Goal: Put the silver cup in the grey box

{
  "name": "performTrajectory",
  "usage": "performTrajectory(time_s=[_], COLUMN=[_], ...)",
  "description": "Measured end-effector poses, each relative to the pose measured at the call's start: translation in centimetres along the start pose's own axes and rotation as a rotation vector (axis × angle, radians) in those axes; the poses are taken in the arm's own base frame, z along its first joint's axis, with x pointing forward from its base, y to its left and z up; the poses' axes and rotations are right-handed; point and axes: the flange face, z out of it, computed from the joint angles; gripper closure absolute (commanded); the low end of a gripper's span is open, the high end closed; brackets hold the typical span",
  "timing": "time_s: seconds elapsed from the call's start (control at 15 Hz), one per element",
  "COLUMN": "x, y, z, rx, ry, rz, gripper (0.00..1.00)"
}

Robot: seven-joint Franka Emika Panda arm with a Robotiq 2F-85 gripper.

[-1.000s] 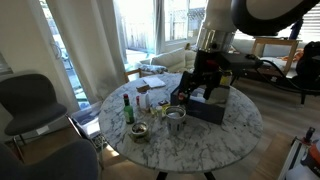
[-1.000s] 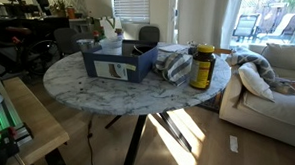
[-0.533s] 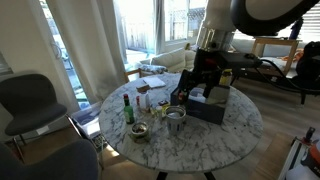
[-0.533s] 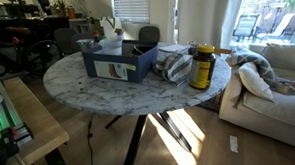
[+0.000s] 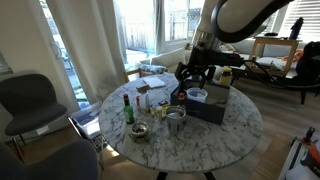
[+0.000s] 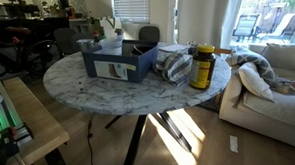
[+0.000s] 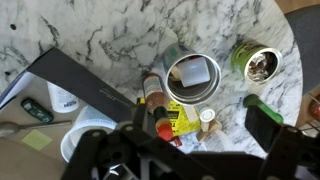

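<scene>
No text is legible; the label on the grey box (image 6: 94, 62) is blurred

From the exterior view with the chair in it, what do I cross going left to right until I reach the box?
grey chair → green bottle → open green tin can → silver cup → grey box. The small items behind the cup overlap, so they are left out.

**One of each on the table**

One round white marble table (image 5: 240, 126) carries one small shiny silver metal cup (image 5: 175, 118), one dark blue-grey rectangular box (image 5: 210, 109), one slim green bottle (image 5: 127, 108), one open green tin can and one dark brown jar with a yellow lid (image 6: 201, 67).
</scene>
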Motion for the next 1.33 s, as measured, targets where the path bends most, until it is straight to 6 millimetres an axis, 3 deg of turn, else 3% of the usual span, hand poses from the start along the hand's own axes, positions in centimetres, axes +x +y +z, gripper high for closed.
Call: performTrajectory(time_s=[0.2, 0.47, 0.67, 1.07, 1.27, 1.33], x=[1.1, 1.4, 1.5, 2.1, 2.4, 2.4], y=[-0.4, -0.6, -0.4, 2.3, 2.4, 2.2], z=[3.1, 2.5, 3.4, 9.9, 12.3, 13.0], rx=[-0.007, 0.002, 0.009, 0.054, 0.086, 0.092], ry=[-0.049, -0.038, -0.036, -0.008, 0.003, -0.001], rz=[0.011, 0.011, 0.019, 0.042, -0.003, -0.022], gripper=[0.00, 0.00, 0.00, 0.00, 0.06, 0.13])
